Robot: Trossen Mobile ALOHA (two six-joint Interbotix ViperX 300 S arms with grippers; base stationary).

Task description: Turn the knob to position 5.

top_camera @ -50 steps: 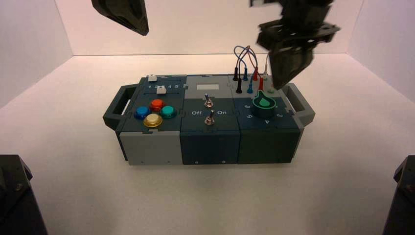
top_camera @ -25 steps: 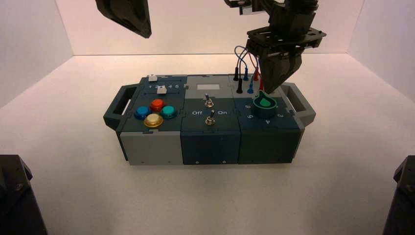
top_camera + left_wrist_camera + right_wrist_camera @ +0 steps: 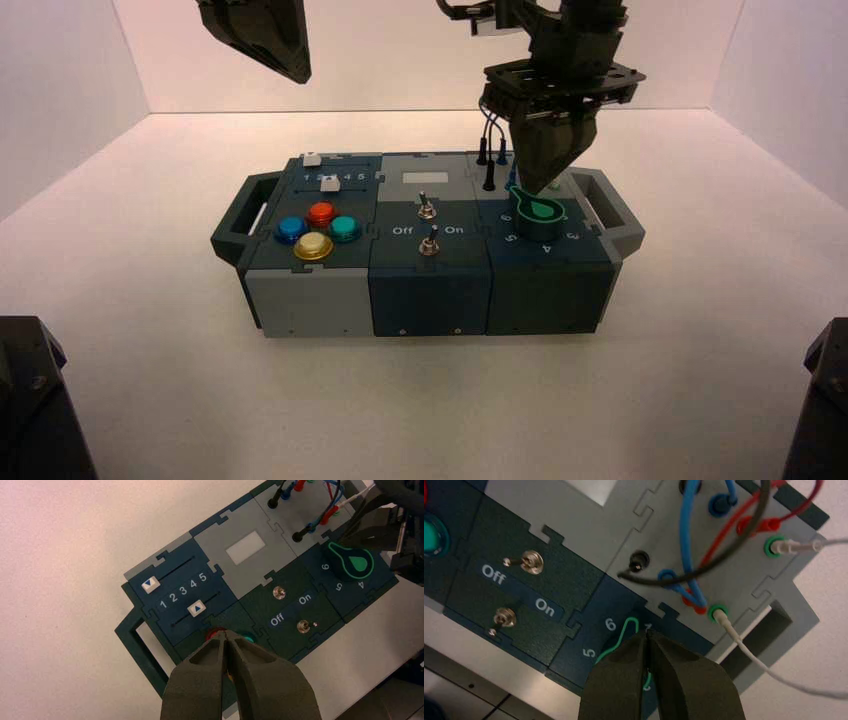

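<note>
Right gripper (image 3: 541, 186) down at the knob (image 3: 541, 213) at the box's (image 3: 430, 290) right end — fingers pressed together, tips against the side of the green pointer, pushing it round. Pointer's narrow end aimed toward the 6 (image 3: 610, 624), with the 5 (image 3: 589, 653) next along the ring. Left gripper (image 3: 227, 645) likewise closed, parked high — well apart from the knob.

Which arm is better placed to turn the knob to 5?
The right. Its pincer is shut against the knob's pointer, already turning it, while the left pincer is high over the box's far left end.
</note>
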